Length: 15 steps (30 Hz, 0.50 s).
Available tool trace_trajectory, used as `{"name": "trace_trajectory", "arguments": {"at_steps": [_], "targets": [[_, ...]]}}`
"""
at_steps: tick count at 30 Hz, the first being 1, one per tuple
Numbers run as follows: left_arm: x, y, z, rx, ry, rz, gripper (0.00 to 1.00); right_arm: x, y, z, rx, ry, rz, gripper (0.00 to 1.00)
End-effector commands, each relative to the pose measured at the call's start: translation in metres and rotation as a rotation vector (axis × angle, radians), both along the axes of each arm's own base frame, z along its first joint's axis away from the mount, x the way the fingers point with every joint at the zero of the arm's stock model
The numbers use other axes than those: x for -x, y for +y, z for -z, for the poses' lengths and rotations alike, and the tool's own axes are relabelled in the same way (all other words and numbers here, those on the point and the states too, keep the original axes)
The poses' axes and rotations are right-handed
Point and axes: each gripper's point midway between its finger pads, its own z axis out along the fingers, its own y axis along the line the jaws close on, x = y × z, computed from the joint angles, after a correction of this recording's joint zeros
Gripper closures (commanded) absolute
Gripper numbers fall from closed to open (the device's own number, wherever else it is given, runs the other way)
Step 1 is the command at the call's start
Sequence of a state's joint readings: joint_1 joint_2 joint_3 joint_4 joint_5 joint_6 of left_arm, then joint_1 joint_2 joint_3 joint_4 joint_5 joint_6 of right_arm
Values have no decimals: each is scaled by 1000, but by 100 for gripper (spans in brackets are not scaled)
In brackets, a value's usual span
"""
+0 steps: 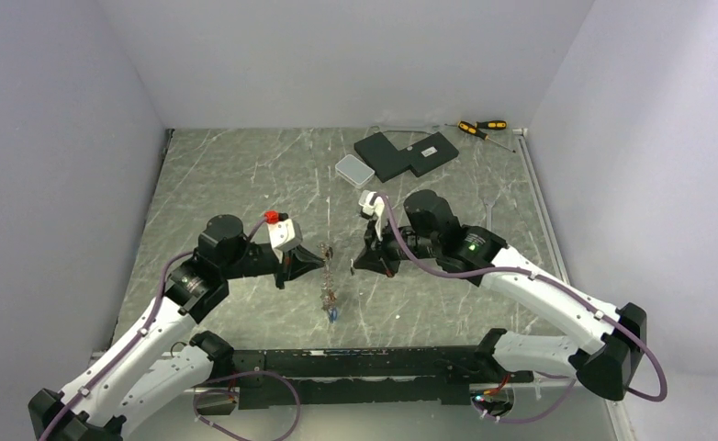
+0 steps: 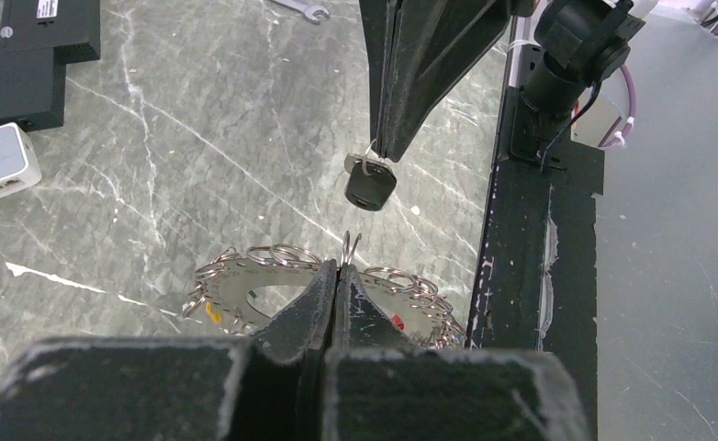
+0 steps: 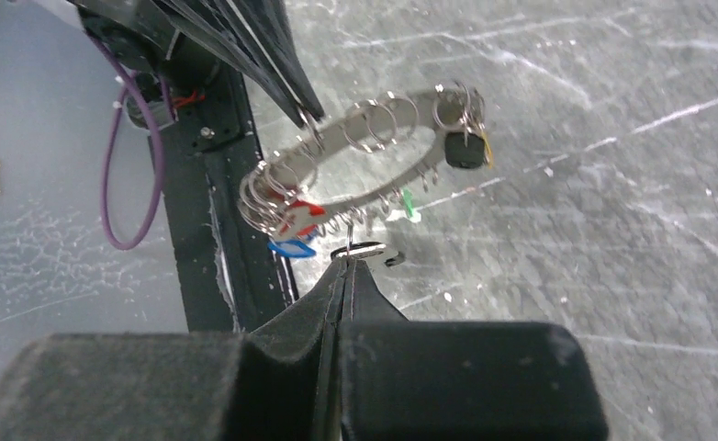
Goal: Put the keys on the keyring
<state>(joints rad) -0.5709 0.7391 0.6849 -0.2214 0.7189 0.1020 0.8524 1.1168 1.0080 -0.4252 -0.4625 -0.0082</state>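
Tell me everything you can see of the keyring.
The keyring is a flat silver metal ring with a wide central hole. Small split rings hang all round its rim, some bearing red, blue and green tags, one a black-headed key. The shut left gripper holds it at its edge, tilted, off the table.

Black boxes (image 1: 407,153), white box (image 1: 353,169), screwdrivers (image 1: 482,128) — all lie far back.

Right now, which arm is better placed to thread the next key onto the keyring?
Right, probably. The right gripper is shut on the black-headed key, close to the keyring; the left gripper pinches the keyring, serving as holder.
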Motion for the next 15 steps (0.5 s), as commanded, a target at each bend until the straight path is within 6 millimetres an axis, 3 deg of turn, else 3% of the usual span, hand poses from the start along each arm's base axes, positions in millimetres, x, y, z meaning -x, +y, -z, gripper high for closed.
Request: {"name": "trace_trajectory", "arguments": {"at_steps": [1, 9, 15], "targets": [[-3, -6, -35, 63, -104, 25, 100, 7, 16, -34, -74, -36, -91, 100], [-5, -15, -43, 109, 39, 14, 100, 4, 22, -43, -83, -56, -107, 100], [-18, -13, -41, 111, 74, -70, 100, 11, 27, -47, -97, -32, -146, 100]]}}
